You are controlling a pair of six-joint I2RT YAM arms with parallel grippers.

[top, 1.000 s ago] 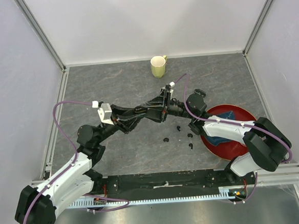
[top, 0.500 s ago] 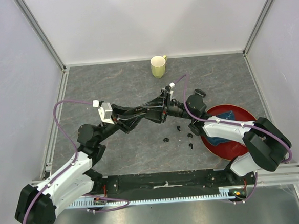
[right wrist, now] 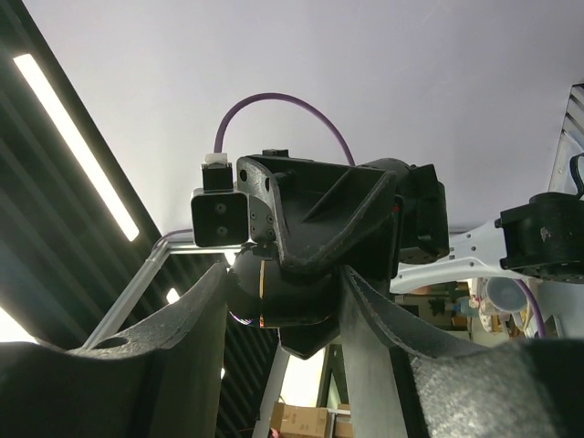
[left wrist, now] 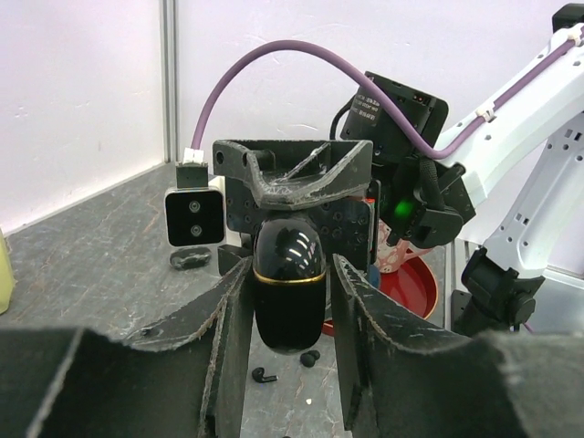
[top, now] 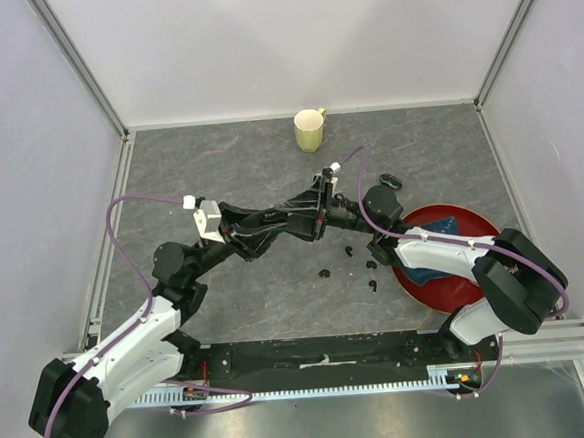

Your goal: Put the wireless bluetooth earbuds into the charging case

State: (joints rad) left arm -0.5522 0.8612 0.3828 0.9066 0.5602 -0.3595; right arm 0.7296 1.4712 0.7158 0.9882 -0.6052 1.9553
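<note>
Top external: left gripper (top: 281,219) and right gripper (top: 348,216) meet tip to tip mid-table, just left of the red plate (top: 433,294). What sits between the tips is too small to resolve here. Four earbuds (top: 325,273) lie loose on the table (top: 228,163), just near of the tips. Versus a second ago, tips, earbuds and plate are in the same spots. Only the left arm's cable loop (top: 135,198) has shifted a hair.

Left wrist: charging case (left wrist: 288,283) is held off the table, long axis upright, rounded end up, gold seam level across it. The left fingers (left wrist: 228,319) hug both flanks at a narrow setting. Can't tell if they press it. Right gripper faces head-on, one finger capping the case's top end. Two earbuds are on the table below.

Right wrist: case lies crosswise between the right fingers (right wrist: 196,319), seam running up-down, long axis spanning the gap. Gripped end to end, mid-width. Left gripper's finger overlaps its front.
</note>
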